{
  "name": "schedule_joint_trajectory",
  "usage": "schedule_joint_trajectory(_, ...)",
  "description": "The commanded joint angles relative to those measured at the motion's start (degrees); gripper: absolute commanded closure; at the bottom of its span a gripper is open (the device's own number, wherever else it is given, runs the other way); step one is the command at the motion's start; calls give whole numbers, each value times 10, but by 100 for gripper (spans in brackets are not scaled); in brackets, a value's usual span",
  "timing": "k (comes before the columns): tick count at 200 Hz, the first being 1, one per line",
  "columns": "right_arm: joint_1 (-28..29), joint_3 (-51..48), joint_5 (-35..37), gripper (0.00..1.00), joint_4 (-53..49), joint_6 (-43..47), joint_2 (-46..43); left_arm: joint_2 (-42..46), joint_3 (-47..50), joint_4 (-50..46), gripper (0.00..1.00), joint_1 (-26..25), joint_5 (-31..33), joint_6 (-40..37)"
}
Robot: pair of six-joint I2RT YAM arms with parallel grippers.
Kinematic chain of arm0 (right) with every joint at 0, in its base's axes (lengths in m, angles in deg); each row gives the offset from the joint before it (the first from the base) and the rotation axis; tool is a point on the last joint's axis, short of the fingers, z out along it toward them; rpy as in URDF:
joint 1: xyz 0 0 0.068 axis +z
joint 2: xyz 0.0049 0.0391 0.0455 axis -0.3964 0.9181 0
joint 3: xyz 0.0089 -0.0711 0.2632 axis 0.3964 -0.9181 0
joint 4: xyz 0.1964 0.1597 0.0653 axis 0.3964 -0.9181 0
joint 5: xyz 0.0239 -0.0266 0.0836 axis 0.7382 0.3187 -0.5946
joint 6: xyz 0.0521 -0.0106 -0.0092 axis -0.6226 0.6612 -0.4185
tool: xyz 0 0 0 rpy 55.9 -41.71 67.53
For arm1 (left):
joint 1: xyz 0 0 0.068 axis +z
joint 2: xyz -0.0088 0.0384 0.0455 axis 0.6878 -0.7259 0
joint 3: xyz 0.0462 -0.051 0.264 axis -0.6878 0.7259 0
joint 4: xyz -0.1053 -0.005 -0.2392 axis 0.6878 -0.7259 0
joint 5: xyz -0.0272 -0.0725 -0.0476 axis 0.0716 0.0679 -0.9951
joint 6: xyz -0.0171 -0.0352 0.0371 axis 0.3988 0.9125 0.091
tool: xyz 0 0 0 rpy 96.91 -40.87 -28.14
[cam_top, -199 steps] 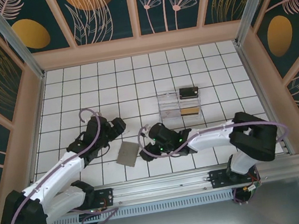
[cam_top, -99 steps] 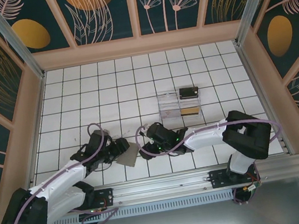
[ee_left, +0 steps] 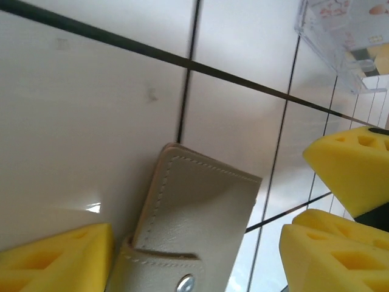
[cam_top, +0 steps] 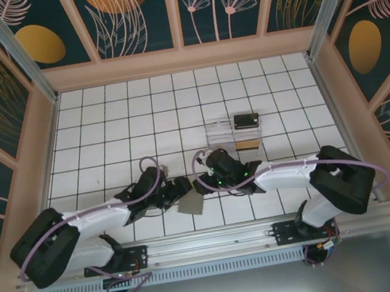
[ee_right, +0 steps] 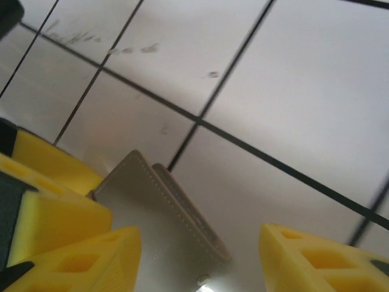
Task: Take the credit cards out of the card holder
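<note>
Just one card holder (cam_top: 190, 205), one clear tray (cam_top: 221, 136), two credit cards (cam_top: 246, 120).

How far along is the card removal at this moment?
Done: a dark card and a tan-gold card lie at the clear tray, apart from the card holder. In hand: the open left gripper and right gripper straddle the holder, neither pinching it. Left: its strap looks fastened, so opening it and pulling out any cards inside remains.
</note>
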Motion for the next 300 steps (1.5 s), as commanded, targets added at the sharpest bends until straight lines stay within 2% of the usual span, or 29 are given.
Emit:
schedule_joint_trajectory(1, -4, -18, 11, 45, -5, -20, -43, -18, -76, -97, 29, -13, 46, -42)
schedule_joint_trajectory(30, 2, -44, 29, 45, -3, -54, -74, 1, -121, -240, 31, -21, 136, -102)
schedule_joint_trajectory(60, 12, -68, 24, 48, 17, -86, -77, 5, -131, -278, 34, -43, 169, -138)
schedule_joint_trajectory(102, 19, -93, 5, 76, 16, -99, -73, -11, -140, -282, 39, -70, 188, -168)
schedule_joint_trajectory(112, 22, -96, -9, 89, 15, -97, -73, -14, -141, -281, 38, -70, 191, -171)
schedule_joint_trajectory(128, 28, -100, -22, 93, 16, -96, -66, -16, -142, -275, 38, -70, 187, -176)
schedule_joint_trajectory(140, 30, -98, -23, 100, 18, -98, -53, -16, -142, -271, 38, -70, 187, -176)
schedule_joint_trajectory(198, 20, -41, -4, 100, 27, -77, 38, -14, -146, -273, 40, -70, 184, -196)
schedule_joint_trajectory(225, -6, -22, -14, 100, 40, -68, 58, -20, -154, -281, 47, -70, 183, -212)
schedule_joint_trajectory(253, -12, -18, -28, 100, 43, -67, 59, -34, -157, -292, 63, -70, 182, -218)
schedule_joint_trajectory(300, -12, -29, -32, 100, 47, -78, 58, -55, -189, -328, 55, -91, 192, -197)
